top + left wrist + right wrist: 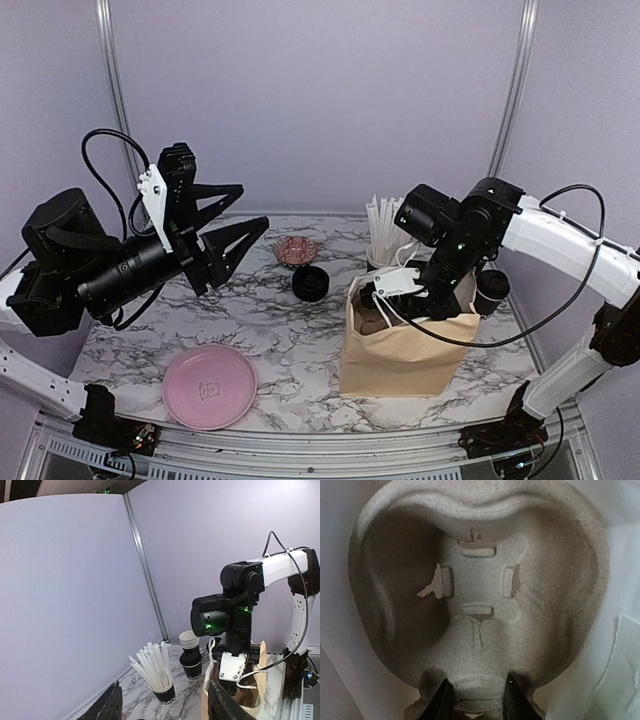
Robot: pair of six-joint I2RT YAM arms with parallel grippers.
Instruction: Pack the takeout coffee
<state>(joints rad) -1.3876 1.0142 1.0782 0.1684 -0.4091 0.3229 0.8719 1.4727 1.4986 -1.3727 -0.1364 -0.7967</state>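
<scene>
A stack of small black paper cups [192, 666], cream-white inside, stands on the marble table behind the paper bag; in the top view the cups [490, 292] are to the bag's right. My right gripper [388, 308] reaches down into the tan paper bag [400, 360]. In its wrist view the right gripper [477, 701] is shut on the middle ridge of the brown pulp cup carrier [480, 605], whose hole is empty. My left gripper [255, 205] hangs high over the table's left side, open and holding nothing; its view shows the right gripper at the bag [252, 692].
A black cup of white straws [385, 240] stands behind the bag, and shows as the straw cup [162, 682] in the left wrist view. A stack of black lids [310, 283] and a small dish [296, 250] sit mid-table. A pink plate [210, 386] lies near the front left.
</scene>
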